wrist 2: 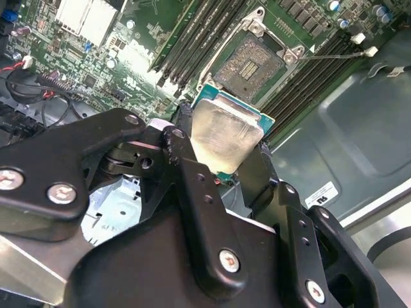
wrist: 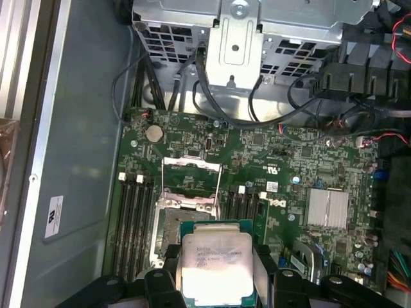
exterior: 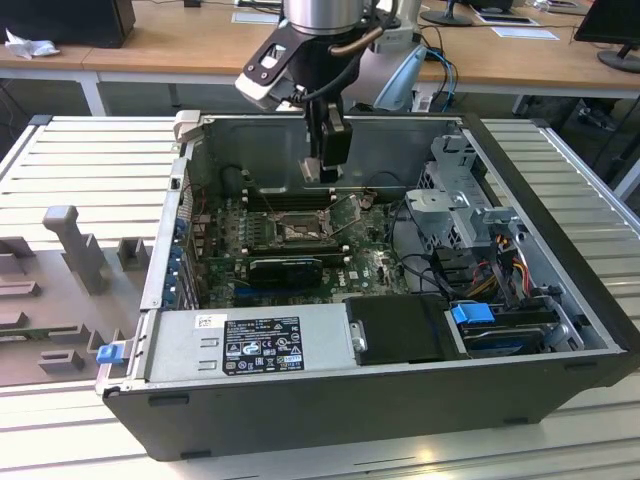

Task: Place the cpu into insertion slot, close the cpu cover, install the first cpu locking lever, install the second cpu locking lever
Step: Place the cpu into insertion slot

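First step in hand: the gripper (exterior: 322, 172), upper centre of the exterior view, is clenched on the cpu (wrist: 217, 263) above the open slot (exterior: 298, 232), not yet seated; placing likely calls for squaring it first.

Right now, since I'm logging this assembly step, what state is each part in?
gripper: fingers shut on the cpu.
cpu: held in the air above the board, not seated.
insertion slot: empty, uncovered.
cpu cover: raised open.
computer case: lying on its side, interior open.
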Robot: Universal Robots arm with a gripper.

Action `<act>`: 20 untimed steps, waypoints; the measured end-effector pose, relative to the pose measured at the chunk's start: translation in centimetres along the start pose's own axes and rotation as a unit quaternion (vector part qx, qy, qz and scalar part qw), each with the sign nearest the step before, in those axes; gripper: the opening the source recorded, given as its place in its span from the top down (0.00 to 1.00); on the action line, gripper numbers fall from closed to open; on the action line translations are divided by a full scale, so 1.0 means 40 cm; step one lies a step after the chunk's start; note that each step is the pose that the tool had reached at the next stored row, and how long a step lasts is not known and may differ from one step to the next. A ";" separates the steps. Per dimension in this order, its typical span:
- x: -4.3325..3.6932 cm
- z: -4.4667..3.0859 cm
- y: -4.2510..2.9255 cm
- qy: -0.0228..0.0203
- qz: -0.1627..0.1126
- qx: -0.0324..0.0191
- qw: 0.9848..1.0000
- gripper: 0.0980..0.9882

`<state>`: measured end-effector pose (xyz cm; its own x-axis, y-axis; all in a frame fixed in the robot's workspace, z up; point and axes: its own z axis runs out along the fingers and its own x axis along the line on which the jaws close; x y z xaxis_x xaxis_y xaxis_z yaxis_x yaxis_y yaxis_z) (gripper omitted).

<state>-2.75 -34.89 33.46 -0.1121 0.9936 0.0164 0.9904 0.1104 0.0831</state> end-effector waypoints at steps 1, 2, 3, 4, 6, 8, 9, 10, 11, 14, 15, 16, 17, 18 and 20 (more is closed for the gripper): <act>0.000 0.002 0.000 0.000 0.000 0.000 1.000 0.51; 0.000 0.007 -0.001 0.000 0.000 0.000 1.000 0.51; 0.000 0.009 -0.001 0.000 0.000 0.000 1.000 0.51; 0.000 0.012 -0.001 0.000 0.000 0.000 1.000 0.51; 0.000 0.015 -0.001 0.000 0.000 0.000 1.000 0.51; 0.000 0.021 -0.002 0.000 0.000 0.000 1.000 0.51; 0.000 0.023 -0.002 0.000 0.000 0.000 1.000 0.51; 0.000 0.024 -0.002 0.000 0.000 0.000 1.000 0.51; 0.000 0.026 -0.002 0.000 0.000 0.000 1.000 0.51; 0.000 0.031 -0.003 -0.001 0.007 0.001 1.000 0.51; 0.000 0.033 -0.003 -0.001 0.011 0.000 1.000 0.51; 0.000 0.034 -0.003 -0.002 0.018 0.000 1.000 0.51; 0.000 0.036 -0.003 -0.002 0.023 0.000 1.000 0.51; 0.000 0.039 -0.003 -0.003 0.028 0.000 1.000 0.51; -0.001 0.044 -0.004 -0.003 0.029 0.000 1.000 0.51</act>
<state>-2.76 -34.88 31.70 -0.0548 0.9984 0.0153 0.9952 0.0534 0.0819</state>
